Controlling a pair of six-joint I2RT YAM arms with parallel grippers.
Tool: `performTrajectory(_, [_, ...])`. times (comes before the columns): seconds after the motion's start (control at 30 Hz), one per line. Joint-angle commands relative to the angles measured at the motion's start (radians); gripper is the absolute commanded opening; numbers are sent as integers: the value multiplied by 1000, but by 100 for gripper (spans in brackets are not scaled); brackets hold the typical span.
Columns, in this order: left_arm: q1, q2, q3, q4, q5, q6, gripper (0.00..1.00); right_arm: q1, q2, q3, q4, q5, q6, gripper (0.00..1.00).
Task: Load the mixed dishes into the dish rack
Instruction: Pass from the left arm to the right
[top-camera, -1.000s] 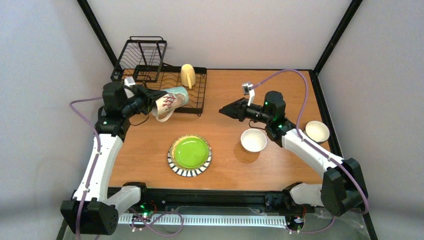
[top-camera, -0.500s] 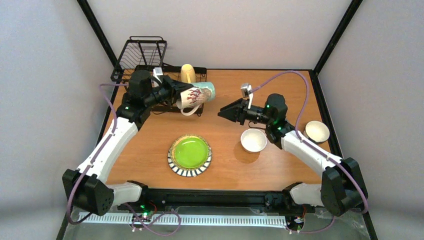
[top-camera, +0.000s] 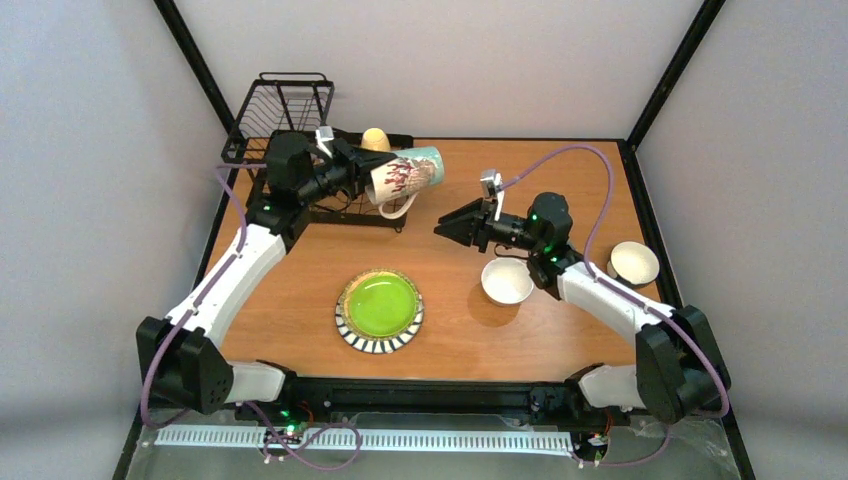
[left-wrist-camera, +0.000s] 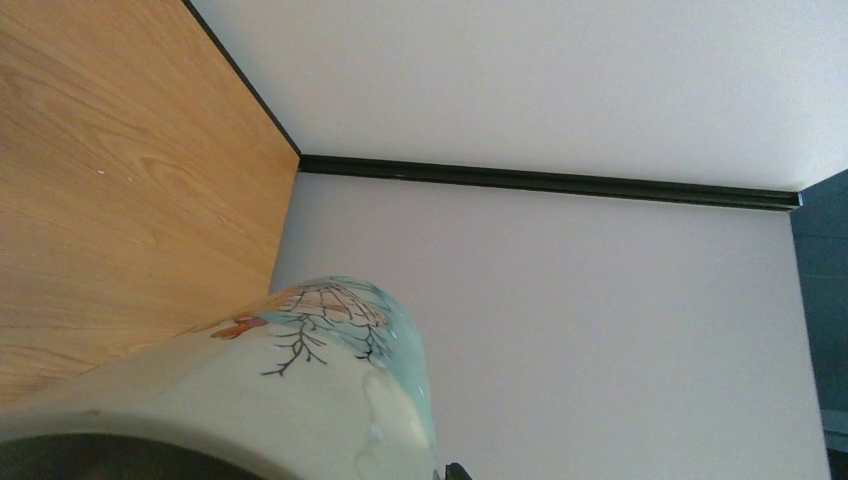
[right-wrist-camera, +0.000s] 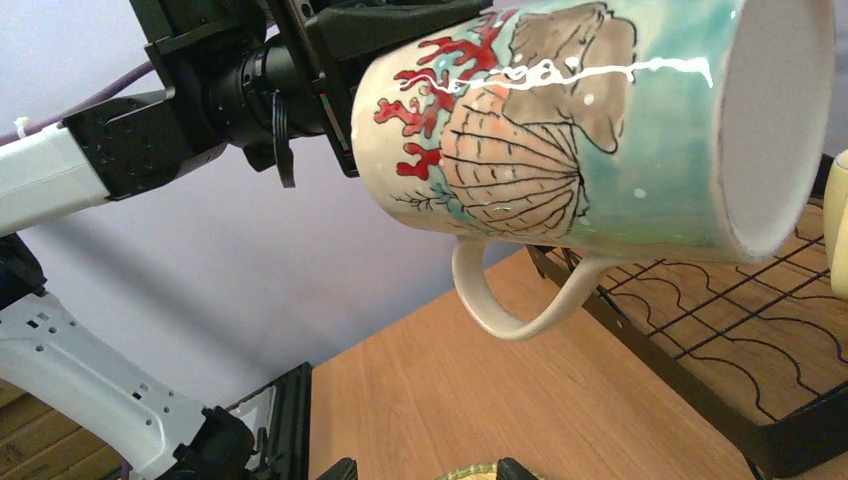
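Swinging mug farther right over dish rack.

You are working in a robotics lab cell. Plain pale panels are closing in a wooden worktop on three sides, with black frame posts running up the corners. The left arm and the right arm are sitting bolted to a black rail at the near edge, trailing purple cables. A wire dish rack and a green plate are sitting on the worktop.
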Motion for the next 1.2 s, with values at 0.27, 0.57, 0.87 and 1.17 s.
performTrajectory(0.27, [-54,10,24,278,44,-173,0,6,94,55,121,-22,-1,80])
performTrajectory(0.57, [-83,28,-22,334,31,-234,0,6,139,102,152,-19,-2,80])
performTrajectory(0.87, [-98,53,-45,393,26,-298,0,6,183,132,178,-31,-4,79])
performTrajectory(1.17, [-98,71,24,355,10,-286,0,6,77,110,19,1,-125,80])
